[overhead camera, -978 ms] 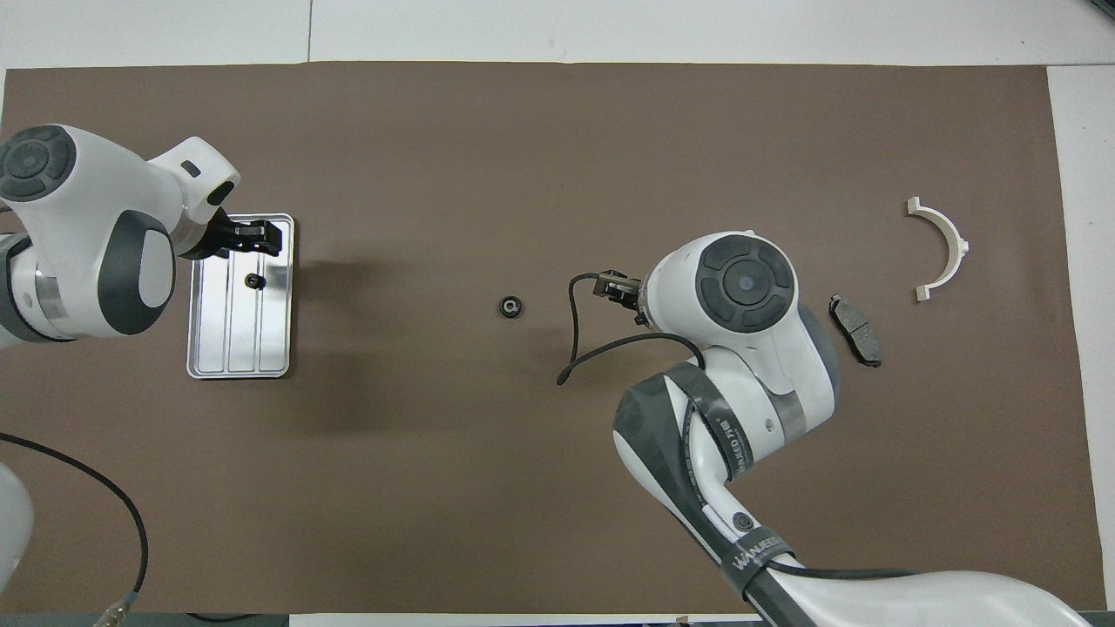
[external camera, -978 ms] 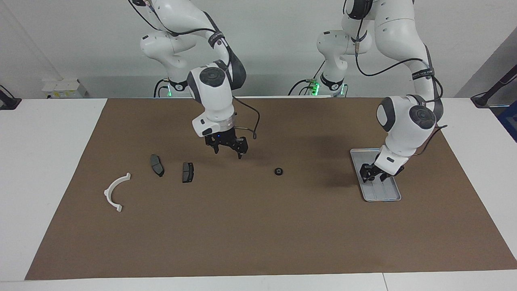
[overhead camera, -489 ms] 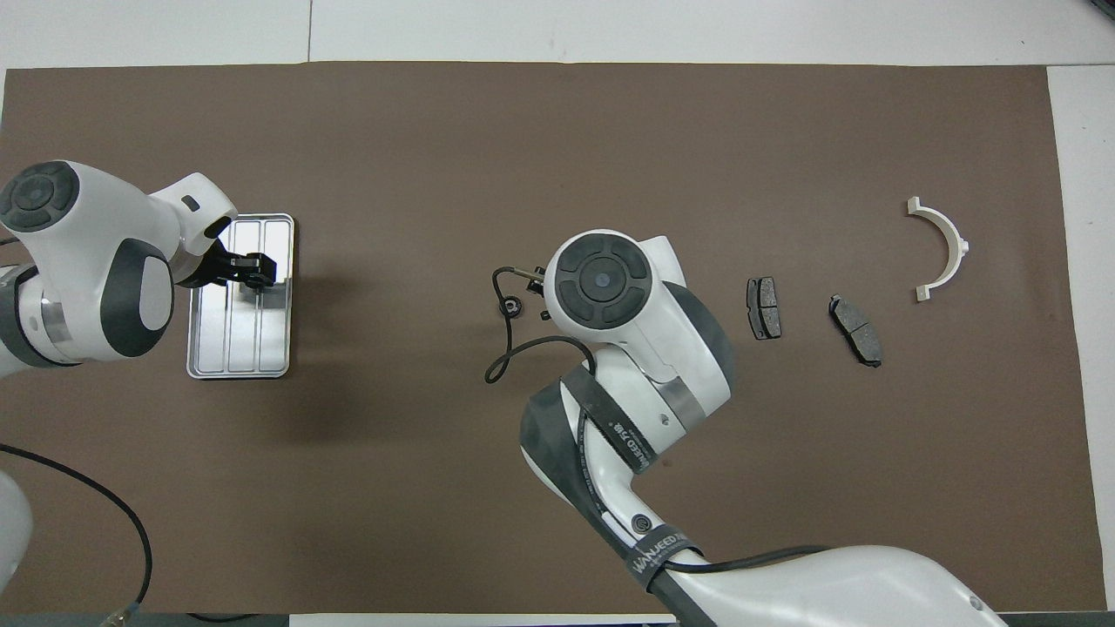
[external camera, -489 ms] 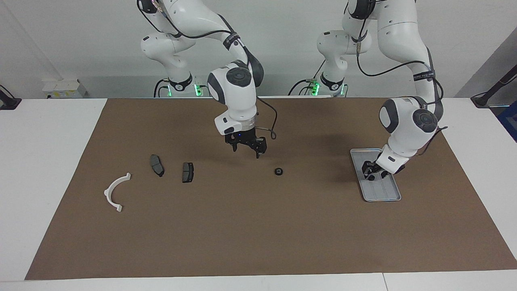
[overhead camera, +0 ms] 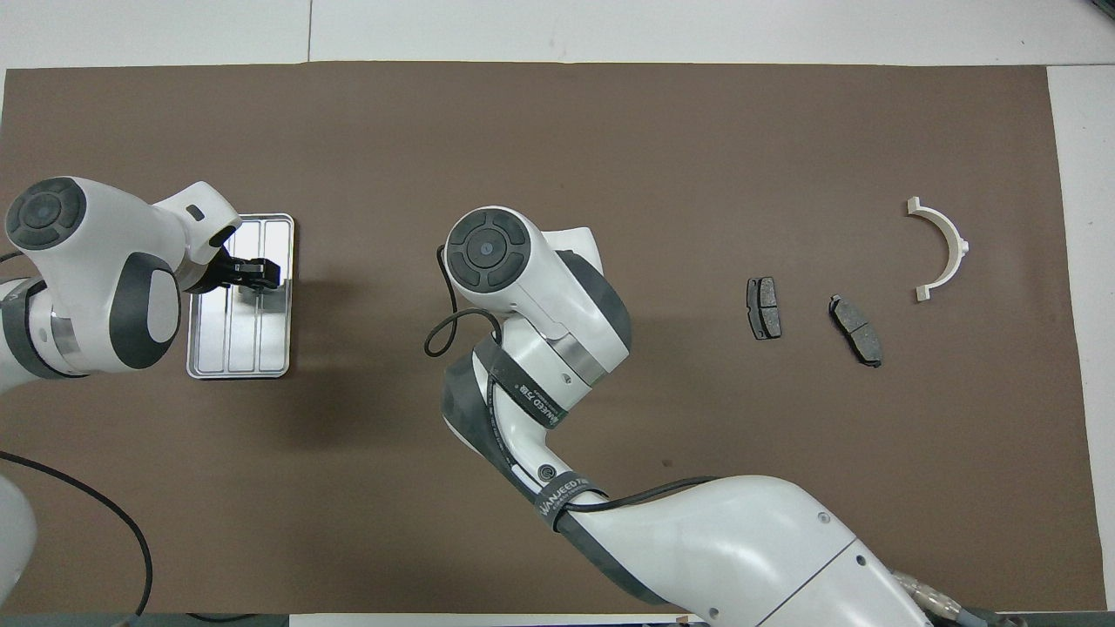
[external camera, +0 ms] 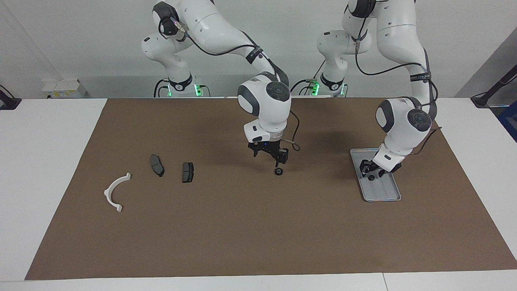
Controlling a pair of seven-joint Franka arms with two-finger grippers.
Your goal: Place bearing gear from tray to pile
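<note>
Though small, black round bearing gear (external camera: pixel 278 171)

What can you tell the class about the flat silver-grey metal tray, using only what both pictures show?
The flat silver-grey metal tray is a rectangle with rounded corners, a low raised rim and a shiny floor divided by lengthwise ribs. It lies flat on the brown mat, toward the left arm's end of the table, its long side running away from the robots. The left arm's black tool is low over the tray's middle, with a small dark part at its tips; contact with the tray cannot be judged.
</note>
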